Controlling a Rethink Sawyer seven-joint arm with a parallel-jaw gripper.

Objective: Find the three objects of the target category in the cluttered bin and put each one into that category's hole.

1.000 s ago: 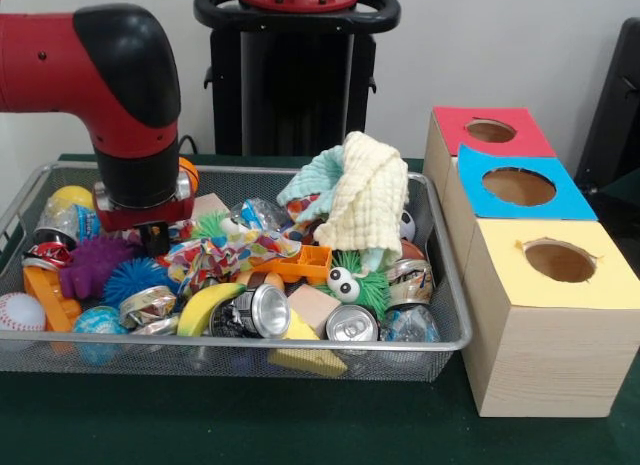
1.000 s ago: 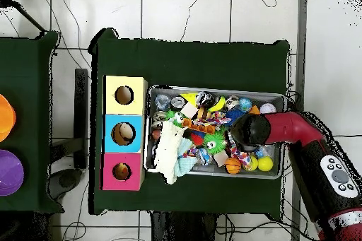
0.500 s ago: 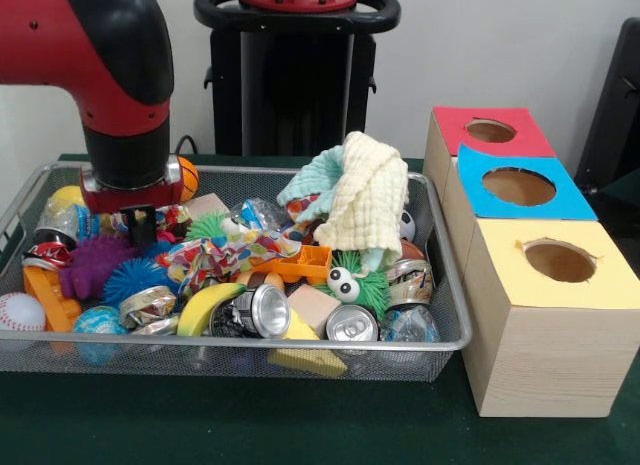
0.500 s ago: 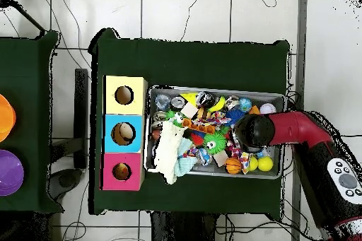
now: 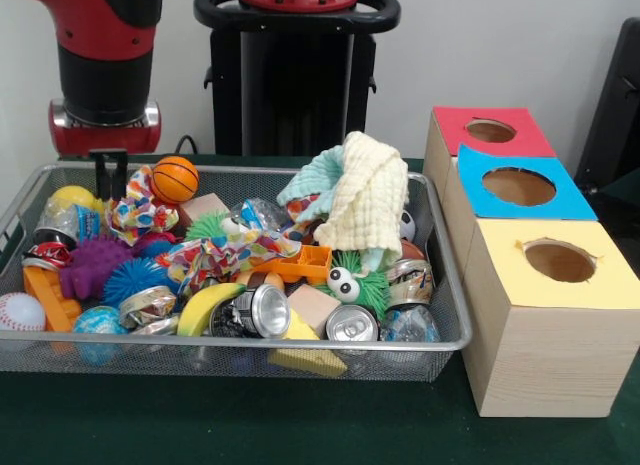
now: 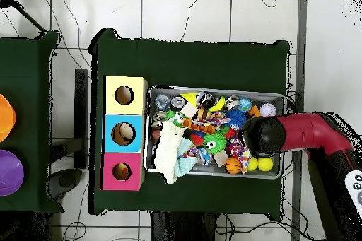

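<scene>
The wire mesh bin [image 5: 440, 340] holds a jumble: crushed cans [image 5: 262, 311], a yellow and teal cloth [image 5: 365, 193], a patterned cloth [image 5: 225, 253], an orange basketball [image 5: 175, 177], a banana [image 5: 208, 307] and spiky toys [image 5: 95, 265]. My gripper [image 5: 110, 177] hangs above the bin's far left corner, beside the basketball, its fingers [image 5: 101, 175] shut with nothing visible between them. Three boxes stand right of the bin, with holes in a red top [image 5: 490, 131], a blue top [image 5: 518, 186] and a yellow top [image 5: 558, 260]. In the overhead view the arm's head [image 6: 263, 134] hides the gripper.
A yellow ball [image 5: 72, 197] and a baseball [image 5: 20, 310] lie at the bin's left end. A green furry toy [image 5: 350, 280], a wooden block [image 5: 313, 307] and a yellow foam wedge [image 5: 305, 357] sit near the front rim. The cloth pile stands tallest.
The gripper has risen out of the clutter and shifted left toward the bin's corner. The basketball and a patterned cloth it covered now show.
</scene>
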